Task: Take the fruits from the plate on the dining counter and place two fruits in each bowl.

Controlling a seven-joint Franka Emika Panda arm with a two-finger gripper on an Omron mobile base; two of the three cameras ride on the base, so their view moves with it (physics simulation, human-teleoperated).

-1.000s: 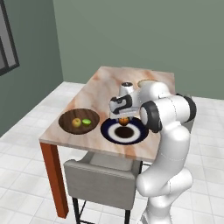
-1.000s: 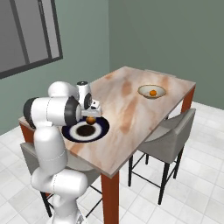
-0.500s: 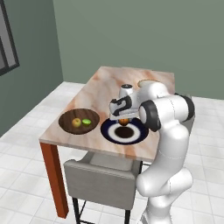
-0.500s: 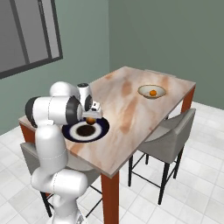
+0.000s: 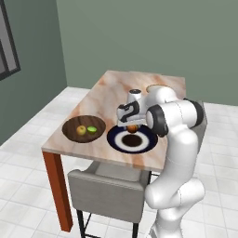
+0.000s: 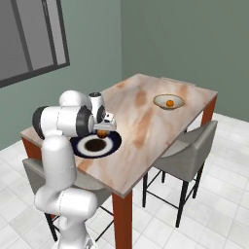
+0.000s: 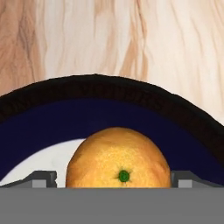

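Observation:
My gripper (image 5: pixel 132 126) is open around an orange fruit (image 5: pixel 132 128) on the navy-and-white plate (image 5: pixel 116 142) at the near edge of the dining counter (image 5: pixel 125 88). In the hand view the orange fruit (image 7: pixel 118 159) sits between my fingertips (image 7: pixel 43 178), with the plate (image 7: pixel 43 122) beneath it. The dark wooden bowl (image 5: pixel 69 132) to the plate's left holds the yellow fruit (image 5: pixel 81 130) and the green fruit (image 5: pixel 92 129). The cream bowl (image 6: pixel 160 101) at the counter's far end holds the other orange fruit (image 6: pixel 169 103).
A grey chair (image 5: pixel 107 190) stands tucked under the counter's near side below the plate. Another grey chair (image 6: pixel 189 151) stands at the long side by the cream bowl. A stretch of bare marble (image 6: pixel 146 112) lies between plate and cream bowl.

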